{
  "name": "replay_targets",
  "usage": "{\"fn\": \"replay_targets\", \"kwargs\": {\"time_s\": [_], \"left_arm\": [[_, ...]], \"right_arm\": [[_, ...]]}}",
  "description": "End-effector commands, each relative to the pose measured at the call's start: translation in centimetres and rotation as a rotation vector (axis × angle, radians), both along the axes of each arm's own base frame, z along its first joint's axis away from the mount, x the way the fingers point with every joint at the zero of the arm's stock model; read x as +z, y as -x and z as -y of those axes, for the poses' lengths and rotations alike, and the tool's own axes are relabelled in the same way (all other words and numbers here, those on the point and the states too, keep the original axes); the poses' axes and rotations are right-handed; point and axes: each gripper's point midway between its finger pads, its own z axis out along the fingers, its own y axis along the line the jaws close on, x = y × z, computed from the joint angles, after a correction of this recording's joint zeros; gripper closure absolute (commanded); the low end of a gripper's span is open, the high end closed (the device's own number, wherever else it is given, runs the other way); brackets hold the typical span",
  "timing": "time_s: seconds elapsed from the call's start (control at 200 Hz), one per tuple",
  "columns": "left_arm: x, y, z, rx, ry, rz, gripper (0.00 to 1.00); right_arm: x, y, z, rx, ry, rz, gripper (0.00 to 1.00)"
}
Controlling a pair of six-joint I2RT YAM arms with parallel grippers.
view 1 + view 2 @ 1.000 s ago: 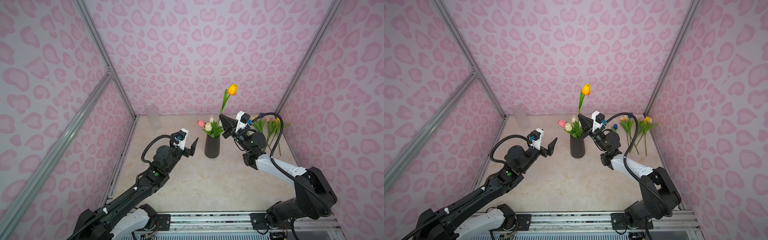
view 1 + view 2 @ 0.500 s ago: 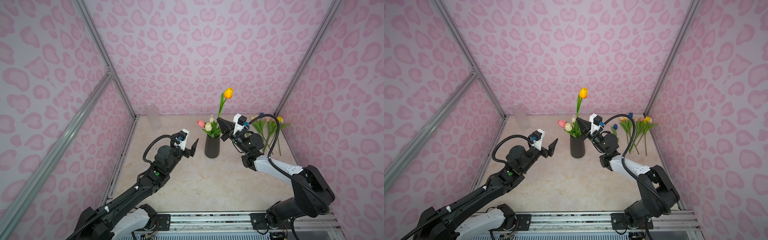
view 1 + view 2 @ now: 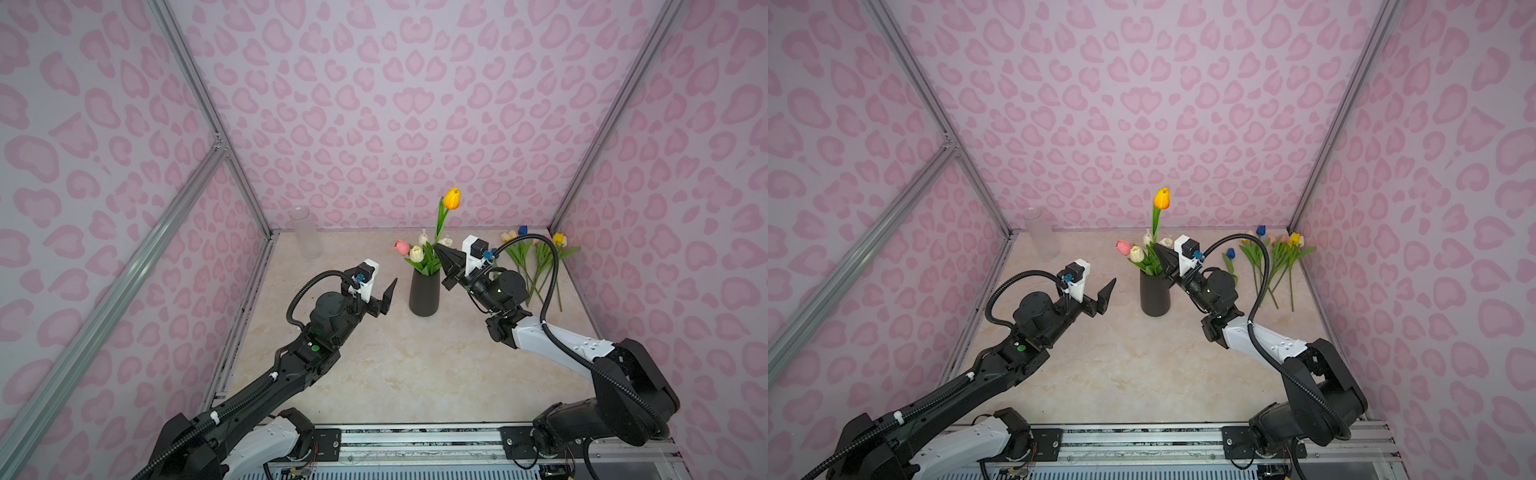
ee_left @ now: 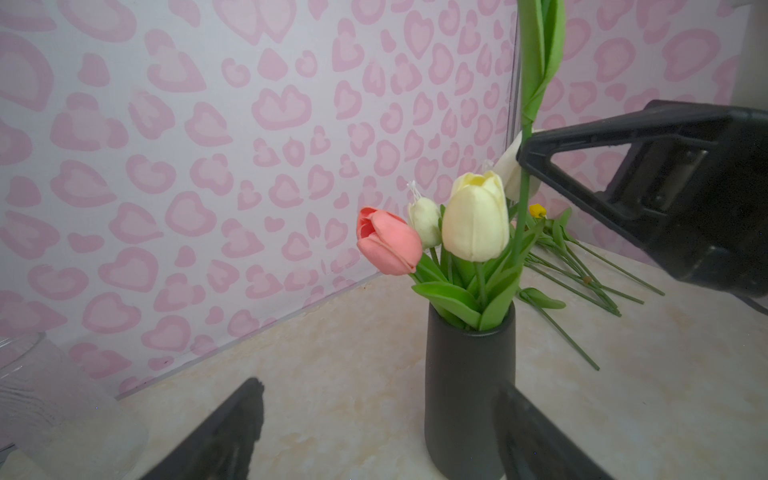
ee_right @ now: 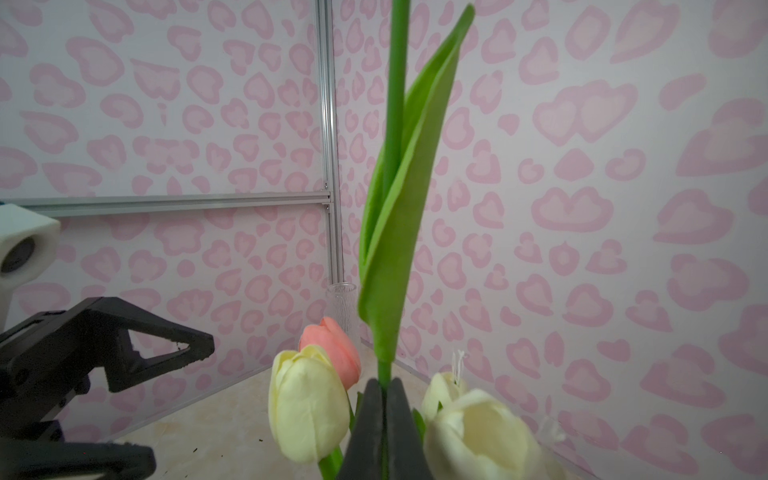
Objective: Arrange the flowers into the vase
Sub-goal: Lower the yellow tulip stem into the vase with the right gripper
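Tulip stem (image 5: 395, 83) — within right pincer (image 5: 385, 386)

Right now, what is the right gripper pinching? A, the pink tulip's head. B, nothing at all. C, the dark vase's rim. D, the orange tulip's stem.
D: the right gripper is shut on the thin green stem of the orange tulip, whose head stands high above the dark vase.

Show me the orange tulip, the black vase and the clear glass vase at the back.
orange tulip (image 3: 451, 198), in a top view, on its flower head.
black vase (image 4: 465, 374), left wrist view, on the middle of its body.
clear glass vase (image 3: 306, 235), in a top view, on its side wall.
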Motion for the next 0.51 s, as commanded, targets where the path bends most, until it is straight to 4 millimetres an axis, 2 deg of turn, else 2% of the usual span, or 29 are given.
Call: {"fn": "replay_targets", "kwargs": {"time_s": [0.0, 0.15, 0.305, 0.5], "left_arm": [[0.8, -0.1, 0.1, -0.001, 0.031, 0.021, 0.13], [0.9, -0.2, 0.2, -0.006, 0.027, 0.023, 0.13], [0.9, -0.2, 0.1, -0.001, 0.029, 0.026, 0.13], [0.7, -0.2, 0.2, -0.005, 0.027, 0.017, 0.14]], "right_arm": [[-1.5, 0.0, -0.1, -0.024, 0.067, -0.016, 1.0], [-3.2, 0.2, -0.3, -0.043, 0.13, -0.039, 1.0], [-3.5, 0.4, -0.3, -0.05, 0.151, -0.039, 1.0], [-3.0, 0.8, 0.0, -0.06, 0.163, -0.024, 0.78]]}}
